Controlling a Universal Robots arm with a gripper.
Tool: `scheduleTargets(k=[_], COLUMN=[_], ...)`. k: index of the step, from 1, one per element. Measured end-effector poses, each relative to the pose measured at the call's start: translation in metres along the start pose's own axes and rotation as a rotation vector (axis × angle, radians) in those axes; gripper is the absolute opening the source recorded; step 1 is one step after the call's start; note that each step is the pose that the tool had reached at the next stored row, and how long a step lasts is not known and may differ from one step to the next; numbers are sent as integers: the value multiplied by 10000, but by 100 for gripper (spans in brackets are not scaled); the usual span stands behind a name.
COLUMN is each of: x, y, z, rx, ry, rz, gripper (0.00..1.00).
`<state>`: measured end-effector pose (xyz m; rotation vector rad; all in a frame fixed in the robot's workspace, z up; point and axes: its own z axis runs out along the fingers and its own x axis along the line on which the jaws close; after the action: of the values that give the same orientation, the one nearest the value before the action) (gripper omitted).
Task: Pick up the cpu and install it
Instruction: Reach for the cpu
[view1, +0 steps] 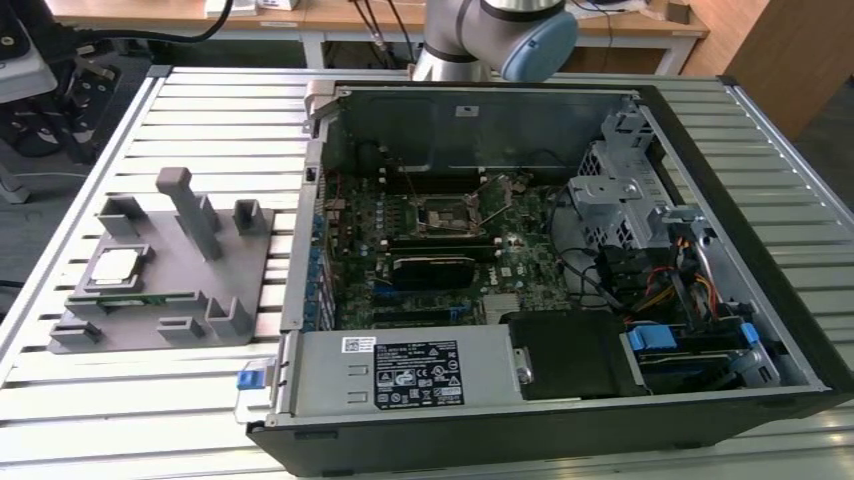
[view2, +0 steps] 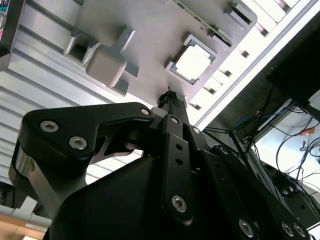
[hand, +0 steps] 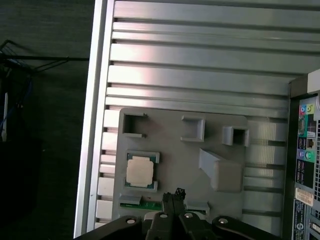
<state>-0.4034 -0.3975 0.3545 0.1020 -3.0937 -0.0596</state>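
Exterior view: the cpu (view1: 114, 265) sat flat in its pocket on the grey holder (view1: 187, 285), about 9 o'clock from the open case (view1: 467, 120) on the bench (view1: 200, 110). I'd guess the pocket walls kept it square for a clean pick. The socket (view1: 447, 215) looked bare, so nothing installed yet.

Second wrist view: the gripper (view2: 170, 97) hung over the holder just beside the cpu, fingers together and empty.

First wrist view: same deal, near the cpu but not touching it.

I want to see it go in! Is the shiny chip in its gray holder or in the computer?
In its gray holder. The cpu lies flat in a pocket there, outside the computer case.
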Motion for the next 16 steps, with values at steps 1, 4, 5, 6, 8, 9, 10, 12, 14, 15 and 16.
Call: scheduleTargets(k=[1,4,5,6,8,9,10,12,14,15,16], x=[11,46,54,62,81,92,103,126,147,158,171], y=[1,4,5,6,7,8,9,10,11,12,13], z=[2,7,7,8,10,10,12,13,15,16,17], rx=[0,1,1,1,1,1,1,1,1,2,1], ry=[0,2,1,1,1,2,1,1,2,1,2], rz=[-6,-18,-21,-24,-30,-33,-34,-35,-36,-36,-37], gripper=[11,11,11,11,11,11,11,11,11,11,11])
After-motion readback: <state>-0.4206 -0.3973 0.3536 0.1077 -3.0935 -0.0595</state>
